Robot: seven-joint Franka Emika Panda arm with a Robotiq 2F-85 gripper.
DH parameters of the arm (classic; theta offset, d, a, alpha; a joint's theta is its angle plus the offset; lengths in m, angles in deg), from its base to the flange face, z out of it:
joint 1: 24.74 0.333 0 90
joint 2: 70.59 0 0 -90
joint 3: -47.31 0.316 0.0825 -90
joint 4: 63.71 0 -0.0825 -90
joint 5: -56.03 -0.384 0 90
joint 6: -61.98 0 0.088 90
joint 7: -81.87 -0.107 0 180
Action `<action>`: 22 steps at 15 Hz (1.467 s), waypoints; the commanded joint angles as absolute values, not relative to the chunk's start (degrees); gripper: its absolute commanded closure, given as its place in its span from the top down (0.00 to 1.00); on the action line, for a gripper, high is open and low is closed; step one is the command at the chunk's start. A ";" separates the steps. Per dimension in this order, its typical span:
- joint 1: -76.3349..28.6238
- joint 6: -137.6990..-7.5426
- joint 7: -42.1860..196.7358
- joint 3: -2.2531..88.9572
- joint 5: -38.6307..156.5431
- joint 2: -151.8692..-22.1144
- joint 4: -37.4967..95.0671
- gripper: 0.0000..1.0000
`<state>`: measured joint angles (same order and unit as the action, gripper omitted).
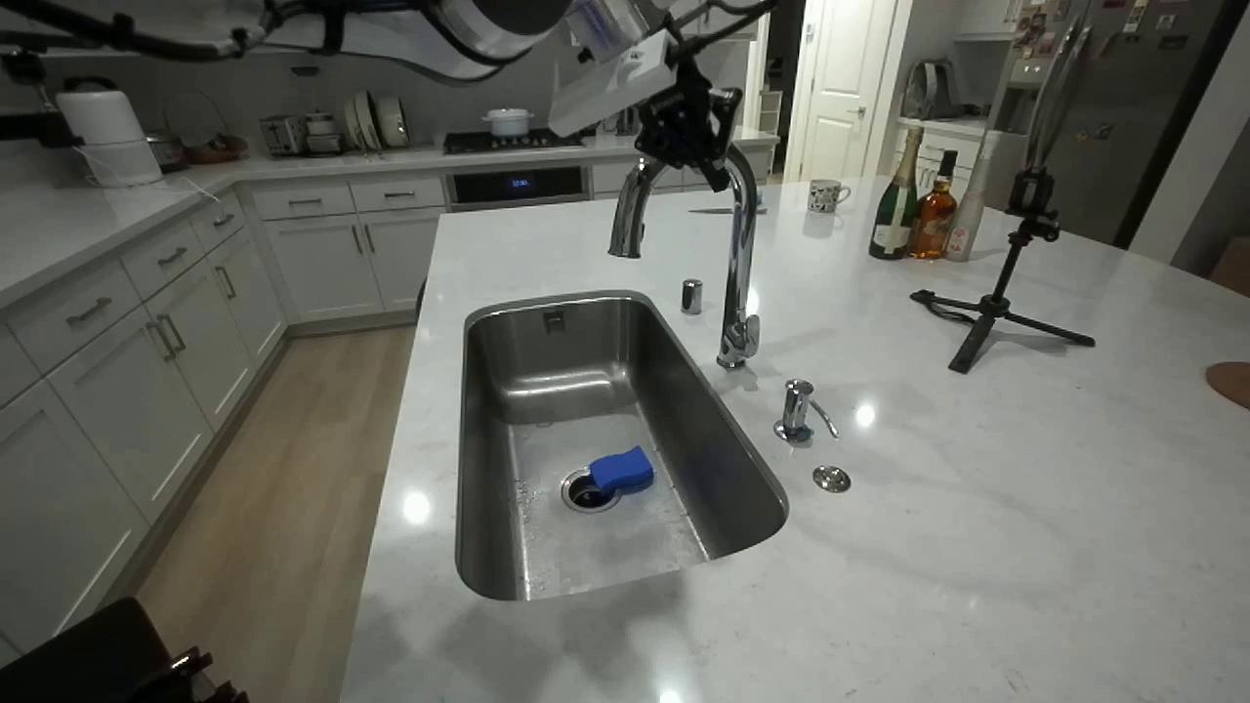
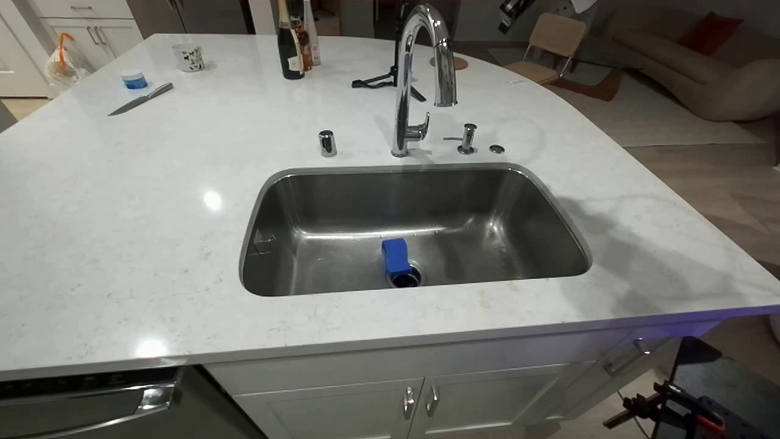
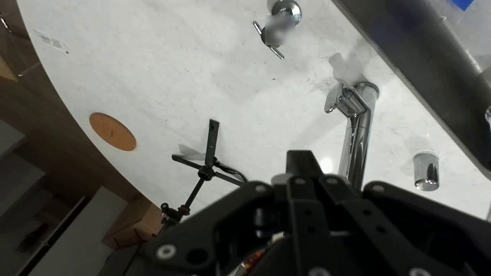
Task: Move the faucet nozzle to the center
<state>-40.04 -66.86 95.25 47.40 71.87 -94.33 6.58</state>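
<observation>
In an ext. view, L to R: sink (image 2: 390, 201) below, shiny faucet (image 2: 403, 97) w/ tall arch, its cyl. nozzle (image 2: 446, 79) hanging tip-down R of the neck, then my gripper (image 2: 504, 27), up-R of it, apart. Wrist cam shows my fingers (image 3: 303, 165) pressed tog.

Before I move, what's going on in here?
The robot is handling nothing at this moment: its gripper looks shut, with nothing seen held in it, raised over the counter. An exterior view shows a gap between it and the faucet. There the nozzle hangs to the right of the faucet's base, so it is probably not yet centered over the sink. A blue sponge lies in the sink at the drain.
</observation>
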 commanded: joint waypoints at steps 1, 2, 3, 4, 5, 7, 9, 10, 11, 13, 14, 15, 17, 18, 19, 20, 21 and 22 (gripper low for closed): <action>-40.79 -67.86 96.17 48.39 69.58 -91.24 10.01 0.00; -40.88 -68.59 95.75 48.72 68.39 -91.06 10.37 0.00; -41.11 -68.47 96.55 49.20 66.90 -91.22 10.37 0.00; -41.04 -68.69 96.21 49.55 65.64 -91.31 10.64 0.00; -40.88 -68.78 96.13 49.84 64.66 -91.42 10.94 0.00; -40.60 -69.74 96.08 50.50 63.19 -91.47 12.09 0.00; -40.46 -71.19 96.21 51.35 62.10 -91.38 13.44 0.00; -40.53 -72.36 96.42 51.91 61.36 -91.27 14.19 0.00; -40.77 -73.69 97.01 52.57 60.61 -91.18 15.02 0.00; -40.78 -76.19 96.87 53.42 59.47 -91.15 16.38 0.00; -42.07 -77.67 98.68 53.93 58.10 -88.88 19.75 0.00; -37.47 -77.59 97.15 51.04 57.83 -92.71 15.18 0.00; -38.00 -78.87 99.08 51.05 55.40 -91.16 17.69 0.00; -38.15 -79.67 100.54 51.25 54.26 -90.97 18.25 0.00; -38.46 -80.85 102.21 51.53 53.04 -90.82 18.99 0.00; -39.41 -81.74 104.63 51.82 51.39 -89.19 21.09 0.00; -39.88 -83.43 106.74 52.05 49.87 -88.78 22.33 0.00; -40.11 -84.83 108.70 52.12 48.65 -88.57 22.88 0.00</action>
<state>-39.35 -80.78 103.26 51.94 52.45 -92.46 17.16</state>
